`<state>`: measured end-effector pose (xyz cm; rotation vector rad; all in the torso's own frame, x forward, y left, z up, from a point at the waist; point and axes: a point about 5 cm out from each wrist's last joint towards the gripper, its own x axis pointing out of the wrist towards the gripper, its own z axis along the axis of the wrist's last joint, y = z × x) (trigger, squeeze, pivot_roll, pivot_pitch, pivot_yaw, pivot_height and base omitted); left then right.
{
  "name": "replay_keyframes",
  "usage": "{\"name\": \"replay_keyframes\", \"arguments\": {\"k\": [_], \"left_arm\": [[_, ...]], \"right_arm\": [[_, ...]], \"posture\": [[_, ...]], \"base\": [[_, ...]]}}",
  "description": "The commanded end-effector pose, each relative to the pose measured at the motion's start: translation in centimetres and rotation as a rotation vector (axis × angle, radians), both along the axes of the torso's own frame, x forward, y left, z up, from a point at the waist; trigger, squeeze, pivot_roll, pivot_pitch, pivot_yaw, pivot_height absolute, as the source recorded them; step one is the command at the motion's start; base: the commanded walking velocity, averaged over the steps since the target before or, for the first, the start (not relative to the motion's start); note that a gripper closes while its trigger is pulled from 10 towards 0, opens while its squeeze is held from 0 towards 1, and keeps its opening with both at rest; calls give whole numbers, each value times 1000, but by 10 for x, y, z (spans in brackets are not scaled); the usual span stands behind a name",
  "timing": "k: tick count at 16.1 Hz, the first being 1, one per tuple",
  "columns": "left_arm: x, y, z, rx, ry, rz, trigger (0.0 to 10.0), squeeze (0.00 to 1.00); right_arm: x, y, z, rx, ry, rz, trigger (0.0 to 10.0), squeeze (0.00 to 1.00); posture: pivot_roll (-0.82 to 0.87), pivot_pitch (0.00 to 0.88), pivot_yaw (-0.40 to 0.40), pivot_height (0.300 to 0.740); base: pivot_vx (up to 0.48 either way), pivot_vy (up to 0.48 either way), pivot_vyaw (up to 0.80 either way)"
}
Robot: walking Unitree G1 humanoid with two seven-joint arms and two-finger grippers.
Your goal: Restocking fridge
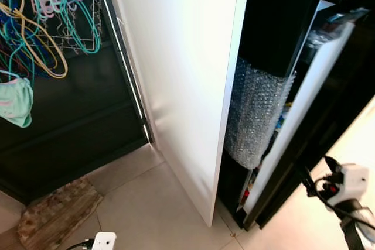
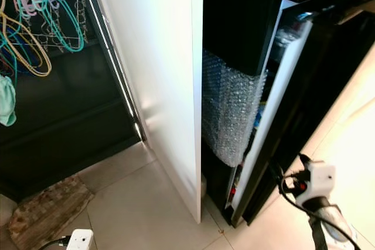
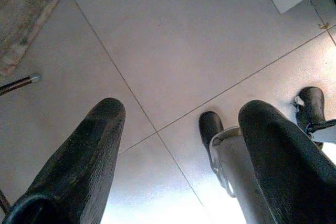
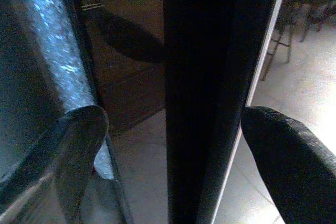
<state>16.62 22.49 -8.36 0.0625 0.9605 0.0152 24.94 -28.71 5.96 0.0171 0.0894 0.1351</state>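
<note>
The right gripper (image 4: 170,145) has its jaws spread wide, one on each side of the dark fridge door (image 4: 210,77) edge, not touching it as far as this dim view shows. The left gripper (image 3: 178,150) hangs low over the tiled floor (image 3: 184,40), jaws apart and empty. The fridge (image 1: 281,16) stands ajar, bubble wrap (image 1: 252,115) around its corner. A white panel (image 1: 181,68) stands beside it; hangers (image 1: 41,10) hang further left.
</note>
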Motion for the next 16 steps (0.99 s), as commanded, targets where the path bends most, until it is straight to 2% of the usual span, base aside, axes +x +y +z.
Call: {"name": "replay_keyframes", "arguments": {"k": [1, 5, 9, 11, 13, 15, 16], "left_arm": [[-3, 3, -1, 8, 18, 14, 10000, 0], [-3, 2, -1, 8, 16, 22, 10000, 0], [-2, 2, -1, 7, 15, 21, 10000, 0], [-2, 1, -1, 6, 13, 21, 10000, 0], [-2, 1, -1, 6, 11, 21, 10000, 0], [-2, 1, -1, 6, 13, 23, 10000, 0], [-2, 1, -1, 5, 16, 23, 10000, 0]], "right_arm": [[14, 10, 19, -3, -63, 76, 10000, 0], [29, 21, 35, 27, -97, 151, 10000, 0], [46, 46, 48, 50, -118, 291, 10000, 0], [50, 51, 50, 58, -121, 305, 10000, 0], [51, 54, 49, 63, -111, 320, 10000, 0], [42, 50, 43, 78, -90, 293, 10000, 0], [30, 43, 33, 91, -63, 258, 10000, 0]], "posture": [[-88, 35, 51, 740], [-86, 35, 48, 740], [-88, 31, 50, 740], [-87, 29, 48, 740], [-83, 28, 46, 740], [-84, 28, 42, 740], [-88, 27, 41, 740]], "base": [[0, 0, 0], [0, 0, 0], [0, 0, 0], [0, 0, 0], [0, 0, 0], [0, 0, 0], [0, 0, 0]]}}
